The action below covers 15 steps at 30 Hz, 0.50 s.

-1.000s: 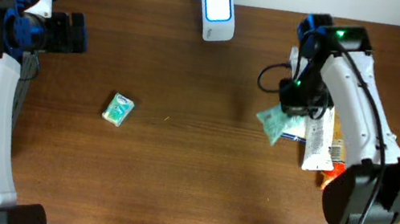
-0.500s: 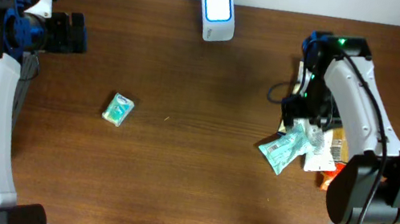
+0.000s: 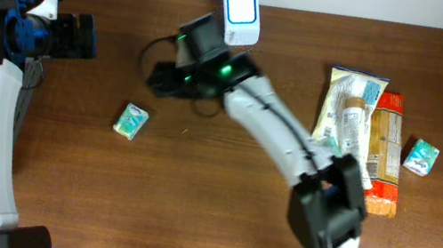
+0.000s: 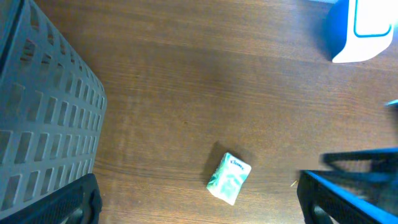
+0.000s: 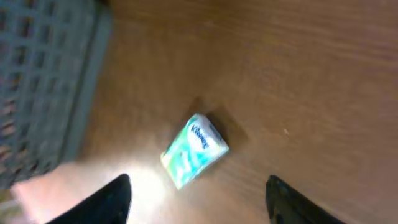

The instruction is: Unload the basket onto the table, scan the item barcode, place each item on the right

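While the right arm lies stretched across the brown tabletop [image 3: 101, 194] toward the upper middle of the overhead frame, its claw [image 3: 157, 79] stands open and empty, its fingers [image 5: 115, 199] spread to the bottom corners of the blurred right wrist view. The green-and-white Kleenex tissue pack [image 3: 132, 121] lies flat on the wood just below and left of that claw, not touching it. In the right wrist view it shows beyond the gap between the fingers, turned on a diagonal. The white barcode scanner [image 3: 241, 16], its blue-edged screen lit, stands at the top centre edge of the tabletop, up and right of the pack. At the far left of the overhead frame the left claw [image 3: 85, 36] is also wide open and holds nothing. A grey lattice-walled crate [image 4: 43, 112] fills the left side of its wrist view. On the right of the overhead frame lie a cream snack bag [image 3: 349, 114], an orange packet [image 3: 386, 156] touching it, and a second small tissue pack [image 3: 421, 157] just beside them.
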Motion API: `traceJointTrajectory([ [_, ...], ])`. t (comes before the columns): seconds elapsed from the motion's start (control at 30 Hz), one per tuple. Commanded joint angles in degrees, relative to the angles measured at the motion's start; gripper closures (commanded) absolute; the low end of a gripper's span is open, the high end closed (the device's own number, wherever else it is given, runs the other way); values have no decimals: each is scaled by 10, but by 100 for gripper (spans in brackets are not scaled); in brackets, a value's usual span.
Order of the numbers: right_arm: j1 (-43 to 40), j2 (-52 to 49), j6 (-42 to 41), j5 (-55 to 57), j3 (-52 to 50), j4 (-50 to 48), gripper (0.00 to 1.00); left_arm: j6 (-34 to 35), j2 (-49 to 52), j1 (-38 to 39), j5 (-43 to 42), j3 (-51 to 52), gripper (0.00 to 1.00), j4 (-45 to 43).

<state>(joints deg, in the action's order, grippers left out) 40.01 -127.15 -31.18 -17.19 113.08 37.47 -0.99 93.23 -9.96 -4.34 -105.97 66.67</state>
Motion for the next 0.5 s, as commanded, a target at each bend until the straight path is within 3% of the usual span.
traceJointTrajectory([
  [0.0,34,-39,-78,107,4,-30,36,2,-3,-3,-4,-4,1,1],
  [0.23,68,-111,-103,99,4,-65,40,2,-3,-3,-4,-4,1,1],
  [0.47,87,-132,-102,100,3,-81,59,1,-3,-3,-4,-4,1,1],
])
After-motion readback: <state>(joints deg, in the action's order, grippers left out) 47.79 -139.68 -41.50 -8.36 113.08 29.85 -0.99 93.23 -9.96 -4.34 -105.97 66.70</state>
